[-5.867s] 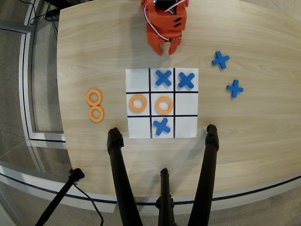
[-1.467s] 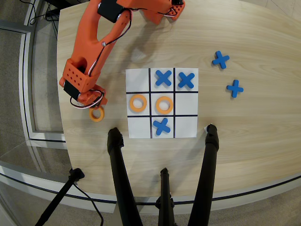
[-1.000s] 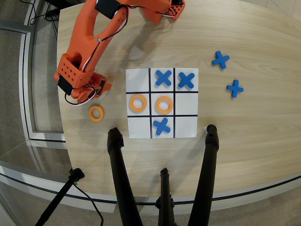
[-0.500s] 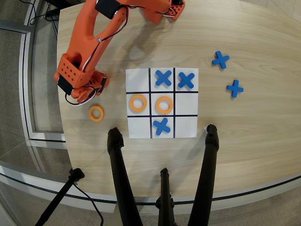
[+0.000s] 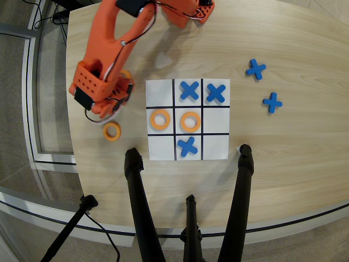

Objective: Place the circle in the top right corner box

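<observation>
Orange rings: one [image 5: 112, 131] lies loose on the wooden table left of the grid, and another [image 5: 127, 73] peeks out from under the arm. Two more sit in the grid's left-middle [image 5: 160, 119] and centre [image 5: 190, 121] cells. In this view the grid's top right cell [image 5: 216, 82] holds a blue X. Its top left [image 5: 160, 91], bottom left [image 5: 161, 147] and bottom right [image 5: 216, 147] corner cells are plain white. My orange gripper [image 5: 110, 111] points down at the ring peeking out from under the arm. Its jaws are hidden under the wrist.
Blue X pieces sit in the top-middle [image 5: 189, 90] and bottom-middle [image 5: 187, 146] cells. Two more [image 5: 256, 69] [image 5: 272, 102] lie on the table right of the grid. Black tripod legs [image 5: 136, 191] [image 5: 244, 180] reach over the table's near edge.
</observation>
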Controlling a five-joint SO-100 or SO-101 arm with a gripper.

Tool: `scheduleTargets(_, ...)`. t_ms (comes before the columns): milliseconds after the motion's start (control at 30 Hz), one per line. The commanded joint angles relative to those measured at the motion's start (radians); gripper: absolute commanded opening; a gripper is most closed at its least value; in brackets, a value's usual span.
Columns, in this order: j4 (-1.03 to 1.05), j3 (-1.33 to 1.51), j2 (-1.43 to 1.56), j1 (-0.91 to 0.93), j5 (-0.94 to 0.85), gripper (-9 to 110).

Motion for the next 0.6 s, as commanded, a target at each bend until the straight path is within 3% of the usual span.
scheduleTargets(0, 0.115, -0.1, 0.146, -0.112, 0.072, 0)
scheduleTargets(300, 0.115, -0.347, 0.158, -0.453, 0.368, 0)
scheduleTargets(567, 0.072, -0.568, -0.063, -0.546, 0.483, 0)
